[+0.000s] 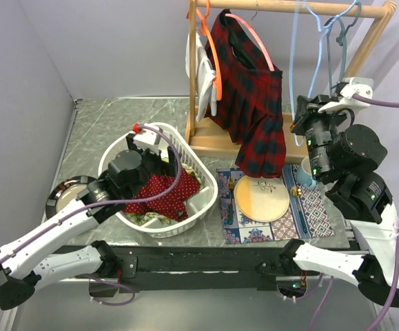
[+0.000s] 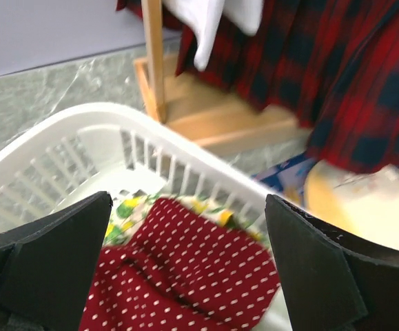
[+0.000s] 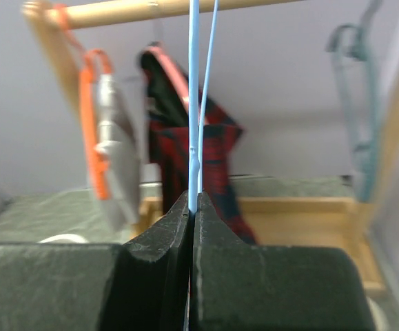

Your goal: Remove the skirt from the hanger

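Note:
The tartan skirt hangs from the pink hanger on the wooden rack. In the right wrist view the skirt and the pink hanger are behind my fingers. My right gripper is right of the skirt, shut on the thin bar of a light blue hanger, apart from the skirt. My left gripper is open and empty above the white basket. The skirt's hem shows beyond the basket.
A red dotted garment lies in the basket. An orange hanger with white cloth hangs left of the skirt, and another light blue hanger hangs at the right. A plate lies on a patterned mat, and a cup and a metal bowl stand nearby.

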{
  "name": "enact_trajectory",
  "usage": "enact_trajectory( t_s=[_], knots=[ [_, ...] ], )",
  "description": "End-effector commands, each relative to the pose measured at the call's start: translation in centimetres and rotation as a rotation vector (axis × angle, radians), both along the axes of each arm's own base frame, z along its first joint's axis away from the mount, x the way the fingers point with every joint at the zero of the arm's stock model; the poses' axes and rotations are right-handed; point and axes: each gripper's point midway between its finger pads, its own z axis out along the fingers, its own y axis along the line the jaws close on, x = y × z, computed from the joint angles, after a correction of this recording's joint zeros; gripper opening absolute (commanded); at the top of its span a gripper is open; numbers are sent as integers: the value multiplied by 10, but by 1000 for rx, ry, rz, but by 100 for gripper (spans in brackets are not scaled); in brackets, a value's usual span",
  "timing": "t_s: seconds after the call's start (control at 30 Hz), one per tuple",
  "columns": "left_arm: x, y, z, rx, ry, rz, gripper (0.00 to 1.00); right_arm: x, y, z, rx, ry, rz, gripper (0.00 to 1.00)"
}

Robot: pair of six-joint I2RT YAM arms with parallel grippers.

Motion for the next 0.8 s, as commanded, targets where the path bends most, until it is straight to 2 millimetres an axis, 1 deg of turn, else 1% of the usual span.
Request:
enact_trajectory(
  t_s=[0.0,0.03,0.07,0.13,0.17,0.2,0.27,0.33,0.37,0.43,0.47,0.5,0.53,0.57,0.6,0.63,0.67,0.7,0.73,0.77],
  knots=[
    [-3,-4,7,81,-86,-4,99,-12,-40,4,-2,-10,-149,0],
    [-5,-6,5,114,-95,-8,99,-11,-42,-2,-4,6,-156,0],
    [-10,-12,3,127,-94,-24,99,-12,-41,-13,-28,39,-149,0],
    [-12,-12,-1,152,-94,-17,99,-12,-37,-29,-19,76,-128,0],
    [-13,-13,-2,157,-95,-17,99,-12,-35,-39,-49,103,-116,0],
    [-12,-12,-2,161,-98,-10,99,-10,-30,-48,-30,121,-105,0],
    [-11,-10,-4,172,-101,2,99,-5,-28,-57,-46,140,-112,0],
    [-10,-9,-6,184,-98,10,99,5,-27,-65,-75,167,-133,0],
    [-9,-9,-6,183,-97,13,99,10,-35,-67,-85,180,-170,0],
    [-10,-10,-5,181,-95,6,99,25,-35,-64,-94,196,-173,0],
    [-12,-11,-5,180,-95,-3,99,30,-39,-65,-96,210,-176,0],
    [-12,-12,-4,175,-96,-10,99,40,-43,-61,-80,214,-171,0],
    [-14,-14,-3,168,-98,-29,99,45,-47,-61,-81,221,-178,0],
    [-16,-14,1,155,-106,-33,99,48,-50,-56,-77,214,-186,0],
    [-17,-14,1,150,-108,-37,99,57,-48,-59,-88,224,-163,0],
    [-17,-13,2,143,-113,-36,99,61,-48,-56,-92,221,-152,0],
    [-18,-12,6,131,-123,-35,99,64,-46,-49,-88,202,-137,0],
    [-18,-11,5,132,-123,-33,99,71,-50,-49,-94,203,-145,0],
    [-18,-11,7,127,-127,-31,99,75,-48,-48,-99,196,-130,0],
    [-19,-9,9,124,-129,-31,99,80,-49,-43,-97,169,-136,0]
  ],
)
